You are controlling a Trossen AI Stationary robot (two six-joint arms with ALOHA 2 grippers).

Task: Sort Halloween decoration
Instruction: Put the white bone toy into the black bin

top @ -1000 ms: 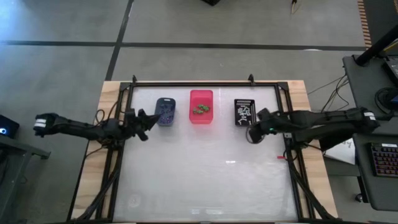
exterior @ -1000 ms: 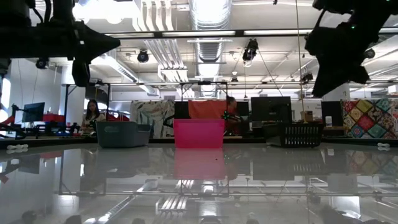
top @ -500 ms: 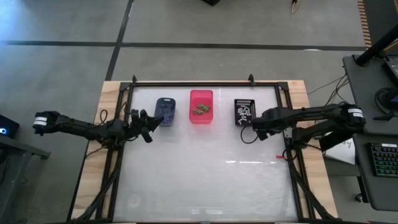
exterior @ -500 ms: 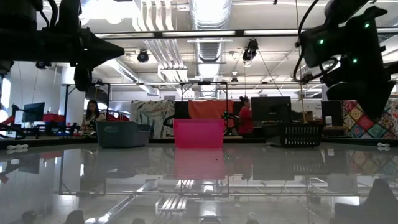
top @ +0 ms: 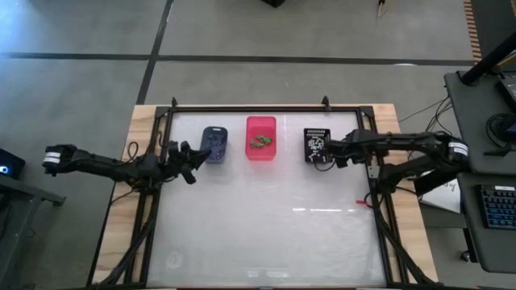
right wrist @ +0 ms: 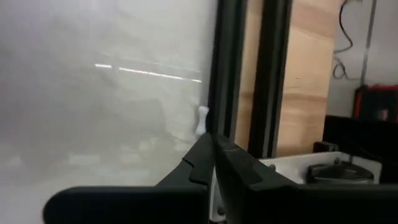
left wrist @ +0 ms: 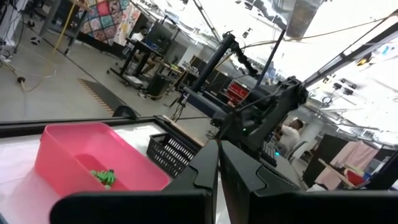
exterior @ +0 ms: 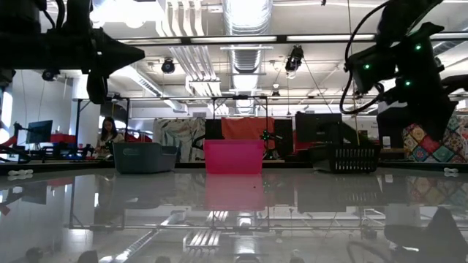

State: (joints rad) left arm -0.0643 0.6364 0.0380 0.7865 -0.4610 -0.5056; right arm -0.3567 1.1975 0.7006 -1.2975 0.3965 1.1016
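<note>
Three small bins stand in a row near the table's far edge. The blue-grey bin (top: 214, 143) holds purple trinkets, the pink bin (top: 260, 137) holds green ones (left wrist: 102, 177), and the black bin (top: 317, 145) holds white ones. My left gripper (top: 192, 156) hovers shut just left of the blue-grey bin; its shut fingers (left wrist: 217, 158) point toward the pink bin. My right gripper (top: 325, 151) is shut above the bare table between the black bin and the right rail, with nothing showing between its fingers (right wrist: 214, 152). A tiny white thing (right wrist: 202, 119) lies on the table beside the right rail.
A black metal frame (top: 266, 107) borders the glossy white table top, with wooden margins (top: 141, 129) outside it. A small red thing (top: 363, 203) lies near the right rail. The near half of the table (top: 266, 234) is open. In the low view the bins (exterior: 234, 156) line the far edge.
My right gripper has swung from near the black bin toward the right rail and now hangs over the bare table; the arm has turned as it went. My left gripper has stayed by the blue-grey bin.
</note>
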